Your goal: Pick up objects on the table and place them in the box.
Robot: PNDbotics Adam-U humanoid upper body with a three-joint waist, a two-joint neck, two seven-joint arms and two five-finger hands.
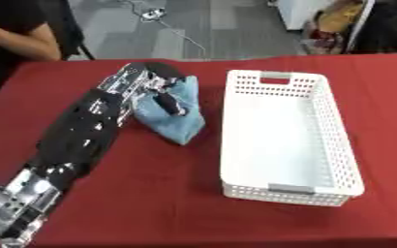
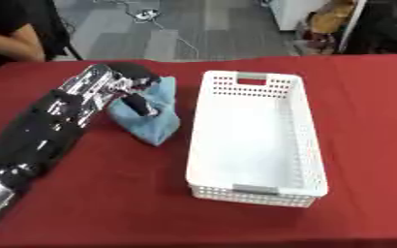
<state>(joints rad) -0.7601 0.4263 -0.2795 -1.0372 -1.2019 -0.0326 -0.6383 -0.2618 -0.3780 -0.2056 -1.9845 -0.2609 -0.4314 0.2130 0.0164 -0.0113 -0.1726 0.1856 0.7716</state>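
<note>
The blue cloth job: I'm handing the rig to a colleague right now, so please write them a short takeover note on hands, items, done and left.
Left hand: open at the blue cloth, which lies on the red table, just left of the white basket.
Right hand: not in view.
Basket: nothing lies in it.
Done: hand brought to the cloth.
Left: grasp the cloth, carry it right over the basket's near wall and release it inside. No other loose items show on the table.
</note>
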